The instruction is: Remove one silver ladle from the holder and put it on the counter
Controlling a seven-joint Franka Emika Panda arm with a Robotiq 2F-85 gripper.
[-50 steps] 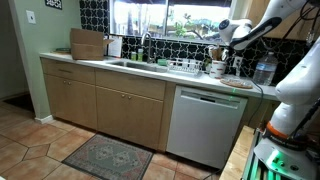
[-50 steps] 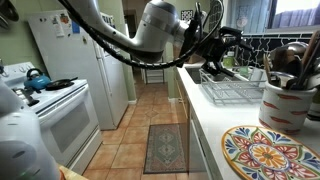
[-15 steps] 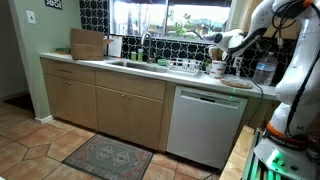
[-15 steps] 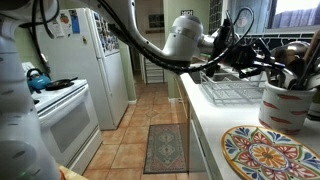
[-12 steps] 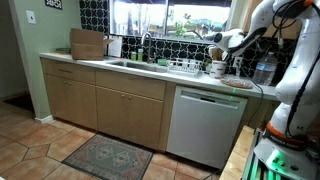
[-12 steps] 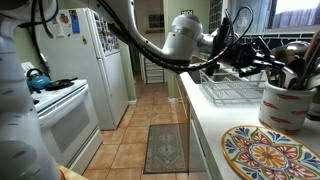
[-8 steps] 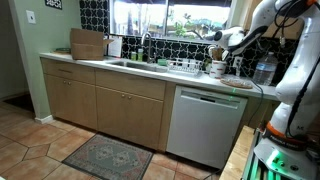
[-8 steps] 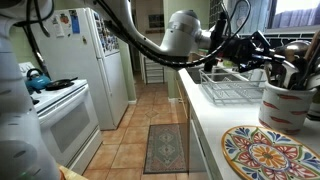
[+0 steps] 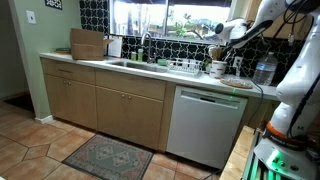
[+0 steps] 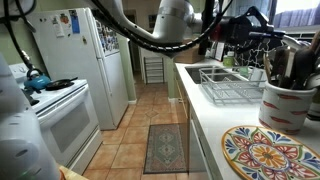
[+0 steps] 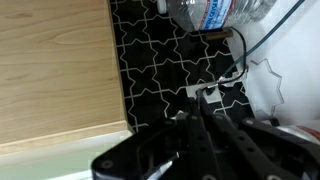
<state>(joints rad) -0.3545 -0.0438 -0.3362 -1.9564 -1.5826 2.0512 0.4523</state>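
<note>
The holder (image 10: 288, 108) is a cream-white crock on the counter (image 10: 215, 125), with dark and brownish handles sticking out of it. It also shows small in an exterior view (image 9: 217, 69). My gripper (image 10: 258, 28) hangs above and beside those handles, high over the counter (image 9: 140, 67). In the wrist view my gripper (image 11: 203, 96) is shut, with a thin silvery strip, the ladle's handle (image 11: 212, 90), pinched at the fingertips. The ladle's bowl is hidden in every view.
A wire dish rack (image 10: 232, 88) stands beside the holder and a colourful patterned plate (image 10: 265, 150) lies nearer the camera. A clear water bottle (image 11: 215, 12) stands against the black tiled wall. A fridge (image 10: 75, 70) and stove (image 10: 45, 110) line the aisle opposite.
My gripper has risen from level with the utensil handles to well above the holder, and has gone from open to shut.
</note>
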